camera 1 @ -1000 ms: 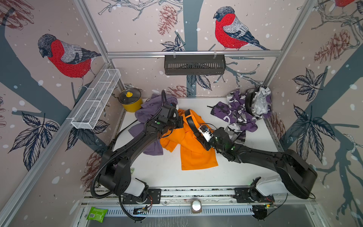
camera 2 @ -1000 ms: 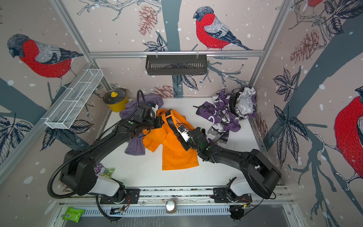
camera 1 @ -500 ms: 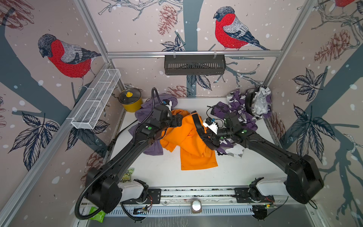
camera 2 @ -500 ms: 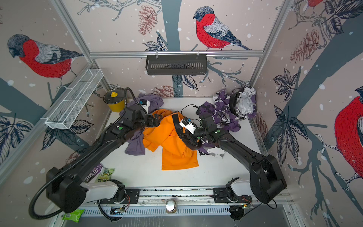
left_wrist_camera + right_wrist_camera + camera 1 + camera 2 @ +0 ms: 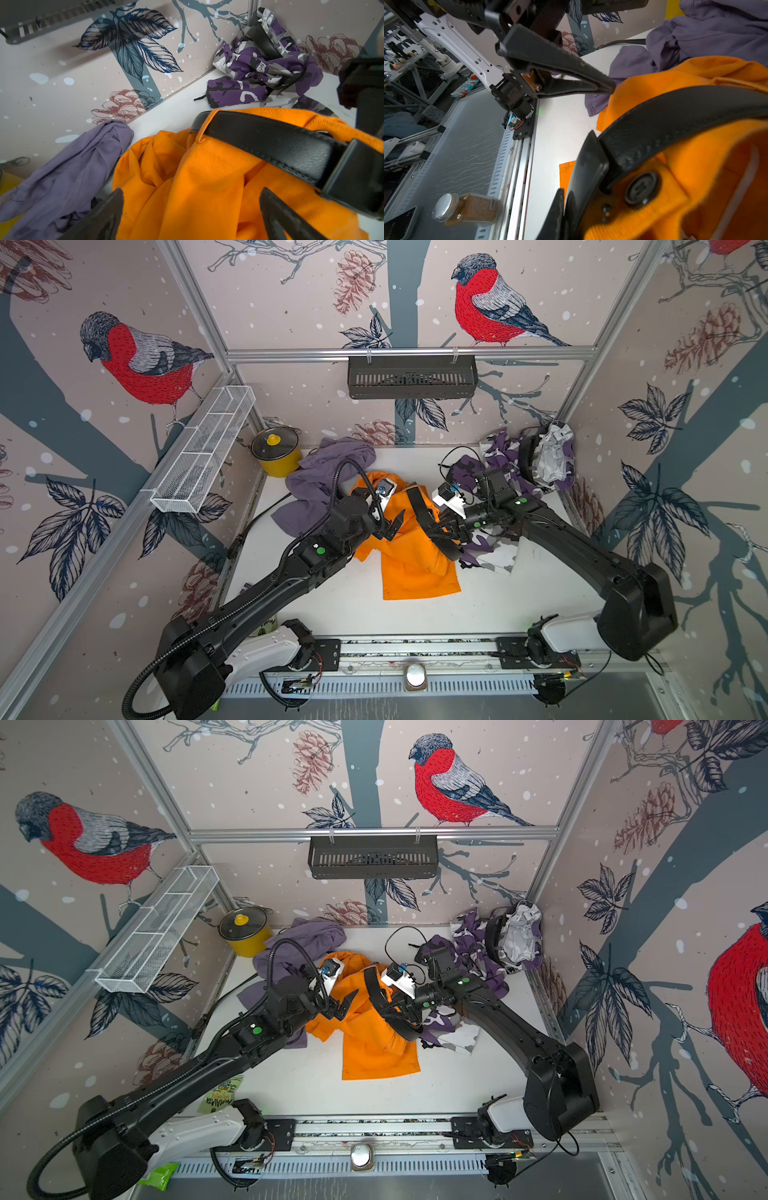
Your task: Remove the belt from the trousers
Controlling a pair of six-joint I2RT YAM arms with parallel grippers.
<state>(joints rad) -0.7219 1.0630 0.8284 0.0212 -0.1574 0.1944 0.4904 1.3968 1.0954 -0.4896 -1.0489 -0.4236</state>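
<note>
White bench (image 5: 415, 618) under bird-print walls, orange trousers (image 5: 419, 572) crumpled mid-bench.
Black belt (image 5: 417, 506) threaded through the trousers' loops, its end hidden behind the right claw (image 5: 444, 531) clamped on it; left claw (image 5: 394, 526) gapes beside the trousers.

Both top views look steeply down over my white tabletop (image 5: 415, 614). Close in, my left wrist camera faces the patterned back wall (image 5: 62, 83), the right the aluminium front rail (image 5: 521, 158); both share the crumpled orange fabric trousers (image 5: 207, 187).
</note>
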